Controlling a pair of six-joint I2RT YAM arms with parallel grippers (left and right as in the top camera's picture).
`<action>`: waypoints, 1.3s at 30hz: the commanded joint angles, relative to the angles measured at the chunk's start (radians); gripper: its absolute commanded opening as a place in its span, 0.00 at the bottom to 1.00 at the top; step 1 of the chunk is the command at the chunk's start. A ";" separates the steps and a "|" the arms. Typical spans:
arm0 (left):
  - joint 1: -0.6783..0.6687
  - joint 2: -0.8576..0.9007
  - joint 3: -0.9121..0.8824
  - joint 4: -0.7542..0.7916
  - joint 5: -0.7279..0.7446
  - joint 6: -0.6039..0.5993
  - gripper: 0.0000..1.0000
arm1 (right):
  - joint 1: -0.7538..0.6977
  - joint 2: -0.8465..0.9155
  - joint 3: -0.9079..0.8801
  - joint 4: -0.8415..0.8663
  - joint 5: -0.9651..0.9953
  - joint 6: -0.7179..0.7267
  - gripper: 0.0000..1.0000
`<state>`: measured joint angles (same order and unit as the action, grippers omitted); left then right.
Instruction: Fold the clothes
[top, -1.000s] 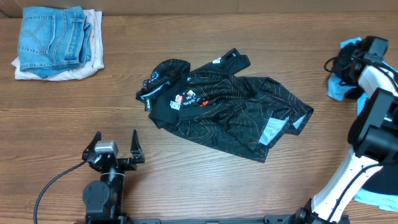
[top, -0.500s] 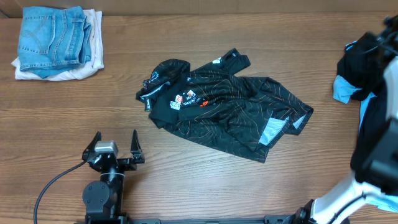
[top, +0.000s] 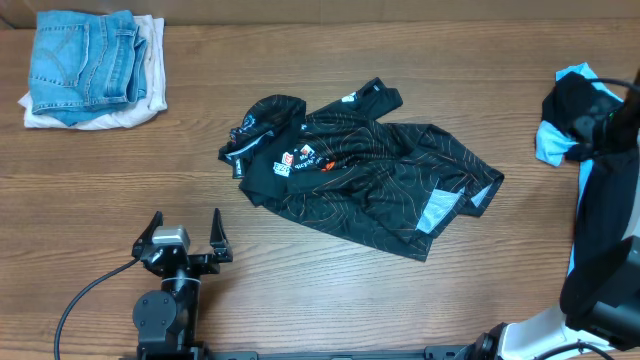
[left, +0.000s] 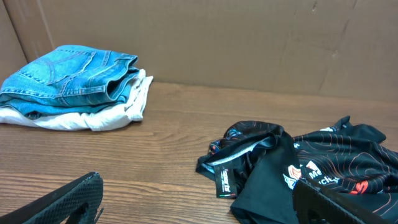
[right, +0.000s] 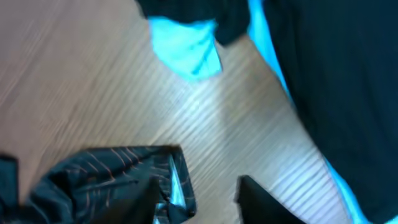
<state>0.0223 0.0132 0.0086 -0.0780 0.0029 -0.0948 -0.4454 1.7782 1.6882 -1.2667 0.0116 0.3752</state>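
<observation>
At frame centre on wood table (top: 330, 300), black jersey (top: 360, 170) laid crumpled, jeans stack (top: 90, 65) seen upper left, blk/lt-blue garment (top: 565, 115) bunched at right edge, L gripper (top: 186, 216) spread wide lower left, R gripper (right: 199, 183) seen apart, nothing clamped.

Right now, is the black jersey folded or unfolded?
Unfolded: the black jersey lies crumpled and spread out on the table, sleeves splayed, edges uneven.

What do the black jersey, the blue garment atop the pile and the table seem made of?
Black jersey: probably thin synthetic knit, slight sheen, limp creases. Blue garment: denim, faded, with stitched seams and a pocket. Table: wood or wood-look laminate, matte, visible grain; I cannot tell which.
</observation>
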 joint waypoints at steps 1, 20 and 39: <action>0.007 -0.009 -0.004 0.000 -0.003 0.020 1.00 | -0.032 0.007 -0.081 0.034 0.020 0.077 0.41; 0.007 -0.009 -0.004 0.000 -0.003 0.020 1.00 | -0.168 0.008 -0.544 0.351 -0.063 0.108 0.04; 0.007 -0.009 -0.004 0.000 -0.003 0.020 1.00 | -0.325 0.018 -0.644 0.435 -0.044 0.063 0.04</action>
<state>0.0223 0.0132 0.0086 -0.0780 0.0029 -0.0944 -0.7639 1.7840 1.0538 -0.8383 -0.0368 0.4522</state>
